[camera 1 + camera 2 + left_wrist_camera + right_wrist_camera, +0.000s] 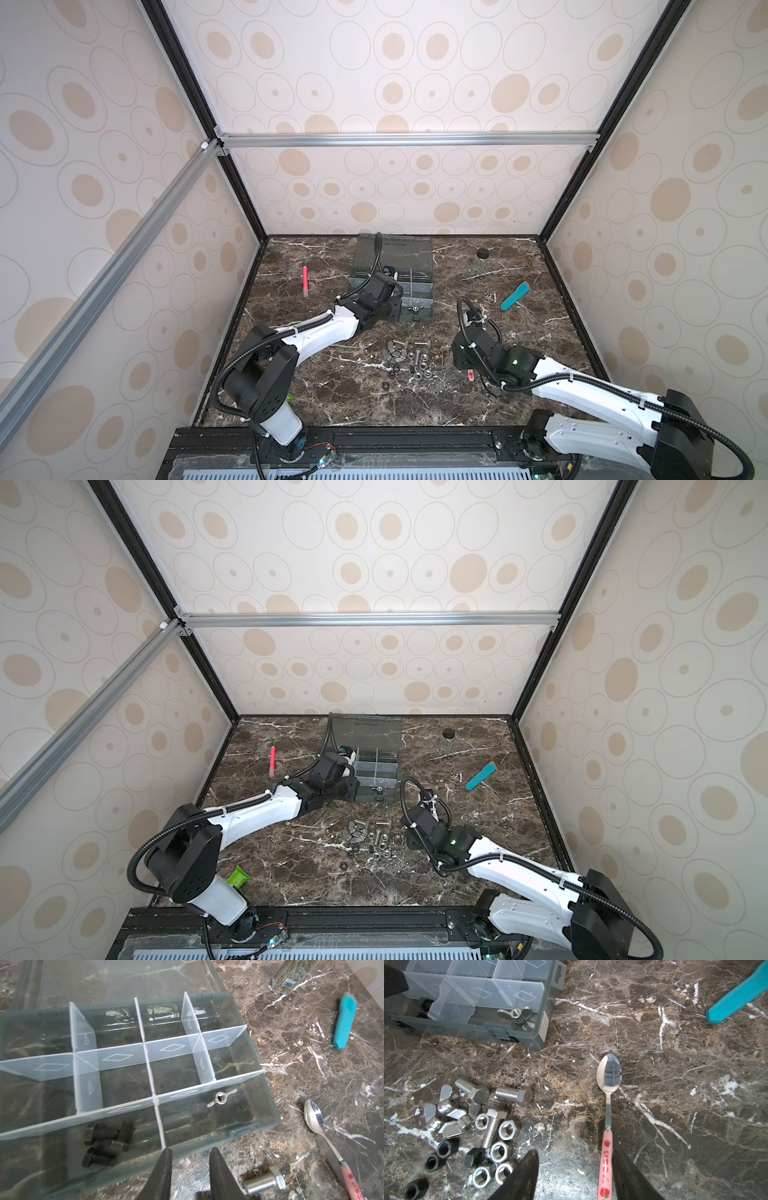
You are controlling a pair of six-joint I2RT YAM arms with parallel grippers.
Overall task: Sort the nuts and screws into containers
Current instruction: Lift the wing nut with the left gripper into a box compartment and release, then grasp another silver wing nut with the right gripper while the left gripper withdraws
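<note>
On marble (pixel 654 1064), shiny threaded screws (pixel 513 1095), silver and black nuts (pixel 500 1150)

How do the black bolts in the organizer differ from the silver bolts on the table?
Colour: the black bolts are matte dark; the silver bolts are shiny. Place: the black bolts lie inside an organizer compartment; the silver bolts lie loose on the table among nuts. Both have hex heads and threaded shafts.

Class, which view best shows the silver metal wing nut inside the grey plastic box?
Right wrist view: the silver metal wing nut is close, threads and wings sharp. Left wrist shows it smaller; both top views, a speck.
</note>
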